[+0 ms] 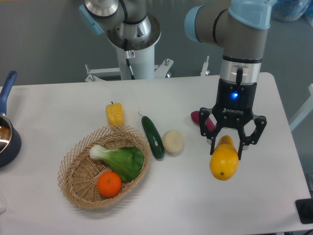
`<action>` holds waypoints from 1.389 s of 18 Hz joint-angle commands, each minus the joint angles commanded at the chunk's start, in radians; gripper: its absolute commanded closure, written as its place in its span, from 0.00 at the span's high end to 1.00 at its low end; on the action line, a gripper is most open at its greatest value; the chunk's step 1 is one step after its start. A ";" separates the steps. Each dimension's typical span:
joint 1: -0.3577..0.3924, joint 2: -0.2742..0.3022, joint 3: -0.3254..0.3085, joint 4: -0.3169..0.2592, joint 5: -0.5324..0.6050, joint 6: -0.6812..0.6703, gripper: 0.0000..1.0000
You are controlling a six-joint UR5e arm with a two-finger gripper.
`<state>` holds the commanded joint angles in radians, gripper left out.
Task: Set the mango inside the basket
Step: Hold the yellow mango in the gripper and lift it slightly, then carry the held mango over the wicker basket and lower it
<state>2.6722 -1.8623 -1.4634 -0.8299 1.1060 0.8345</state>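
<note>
1. Yellow with an orange tint at its upper end, the mango (224, 160) is held above the right side of the white desk (58, 105), its long axis running roughly away from the camera and slightly tilted.
2. The gripper (227, 145) slants down over the mango's orange end. Its jaws stand on either side of that end, closed in against it; the fruit is lifted well clear of the desk.
3. Just behind the gripper a dark red-purple vegetable (200, 117) lies partly hidden by the fingers.
4. The tan wicker basket (73, 183) sits at front left, well apart from the mango. Inside it lie a green leafy vegetable (120, 159) with a white stalk and a round orange (109, 184).
5. Touching the basket's far rim is a small yellow bell pepper (115, 113).
6. Between basket and mango lie a dark green cucumber (152, 136) and, just beside it, a pale round vegetable (172, 141).
7. At the left edge stands a dark blue pot (7, 139) with a blue handle.
</note>
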 joint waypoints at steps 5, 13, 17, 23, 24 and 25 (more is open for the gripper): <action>0.000 0.000 0.002 -0.002 0.000 -0.002 0.41; -0.005 -0.002 0.003 -0.002 0.000 -0.009 0.41; -0.006 -0.002 0.003 -0.002 0.000 -0.008 0.41; -0.024 -0.008 -0.006 -0.002 0.002 -0.009 0.41; -0.034 -0.012 -0.006 -0.003 0.006 -0.006 0.41; -0.035 -0.015 -0.009 -0.002 0.009 -0.002 0.41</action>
<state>2.6369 -1.8776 -1.4726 -0.8314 1.1152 0.8329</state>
